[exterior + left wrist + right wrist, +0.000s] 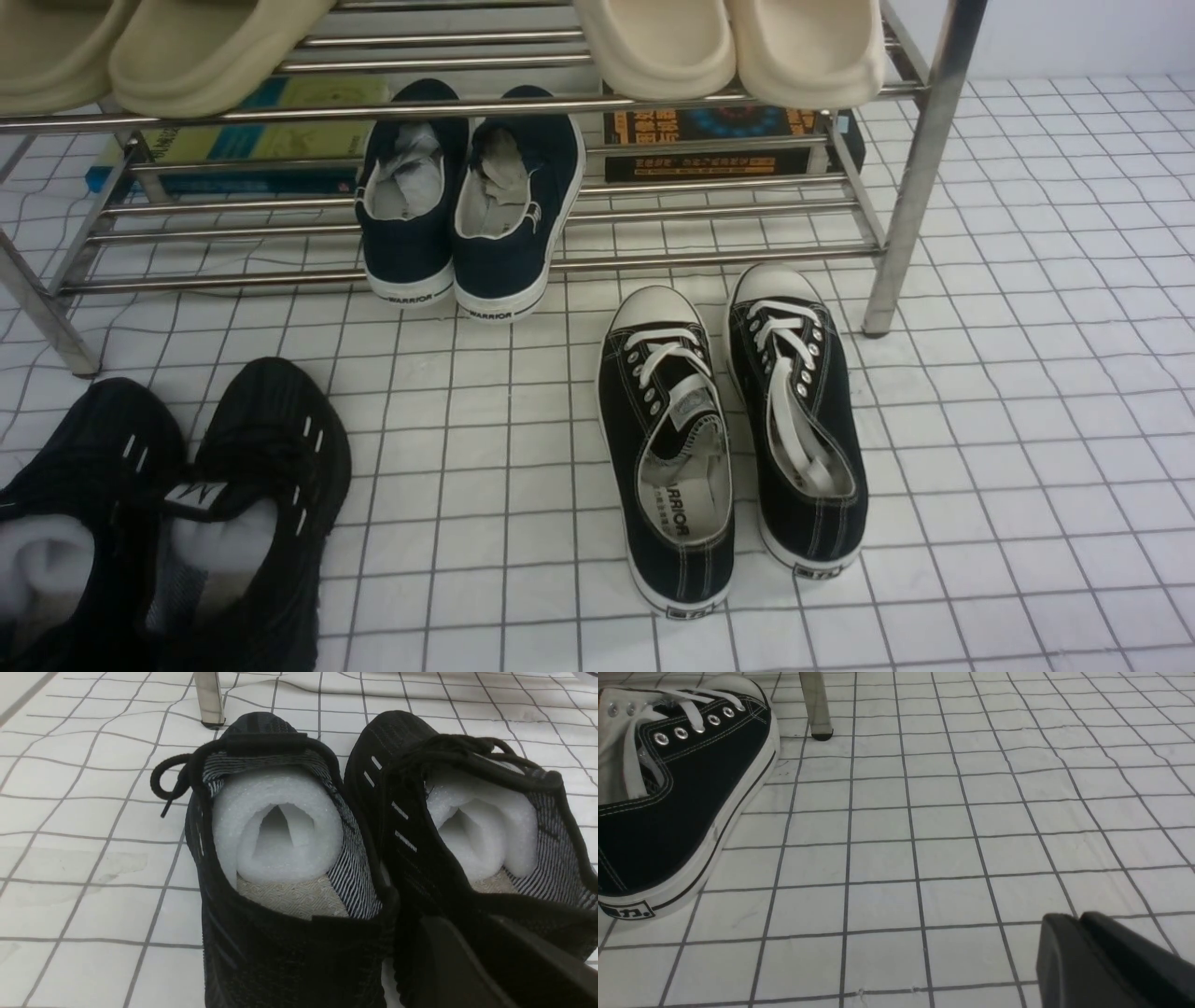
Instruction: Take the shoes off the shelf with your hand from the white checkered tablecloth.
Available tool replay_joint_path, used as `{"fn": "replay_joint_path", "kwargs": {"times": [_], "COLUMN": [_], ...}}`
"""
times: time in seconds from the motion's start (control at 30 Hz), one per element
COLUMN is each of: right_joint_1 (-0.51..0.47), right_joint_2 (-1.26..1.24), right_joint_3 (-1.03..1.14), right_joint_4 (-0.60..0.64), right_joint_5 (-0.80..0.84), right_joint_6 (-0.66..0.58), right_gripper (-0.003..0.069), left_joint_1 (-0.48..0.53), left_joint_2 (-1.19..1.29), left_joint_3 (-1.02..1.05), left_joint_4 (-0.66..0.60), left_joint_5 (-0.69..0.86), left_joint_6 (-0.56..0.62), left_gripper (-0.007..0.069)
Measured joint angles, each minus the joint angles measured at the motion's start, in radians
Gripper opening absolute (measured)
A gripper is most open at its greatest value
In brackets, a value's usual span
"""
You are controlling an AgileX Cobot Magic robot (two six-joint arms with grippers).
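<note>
You have the white checkered tablecloth (1027,373) under everything, with the chrome tube shelf (920,177) along its far edge. The black canvas lace-up shoes (728,439) lie on the cloth, just beside the shelf's right front leg. Navy slip-ons (467,205) sit on the lowest bars; black knit sneakers (159,523) fill the near-left corner. Only your wrist views show grippers: the right gripper (1106,961) shows beside the shoes, the left gripper (490,966) in front of the knit pair; I can't tell either's jaws.
</note>
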Motion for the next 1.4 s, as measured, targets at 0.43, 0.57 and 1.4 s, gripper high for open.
{"fn": "replay_joint_path", "kwargs": {"times": [0.43, 0.57, 1.4], "right_joint_1": [0.068, 0.068, 0.068], "right_joint_2": [0.000, 0.000, 0.000], "right_joint_3": [0.000, 0.000, 0.000], "right_joint_4": [0.000, 0.000, 0.000], "right_joint_5": [0.000, 0.000, 0.000], "right_joint_6": [0.000, 0.000, 0.000], "right_gripper": [0.0073, 0.0076, 0.0109], "left_joint_1": [0.000, 0.000, 0.000], "left_joint_2": [0.000, 0.000, 0.000], "left_joint_3": [0.000, 0.000, 0.000], "left_joint_4": [0.000, 0.000, 0.000], "left_joint_5": [0.000, 0.000, 0.000], "left_joint_6": [0.000, 0.000, 0.000], "left_gripper": [0.0156, 0.0156, 0.0158]}}
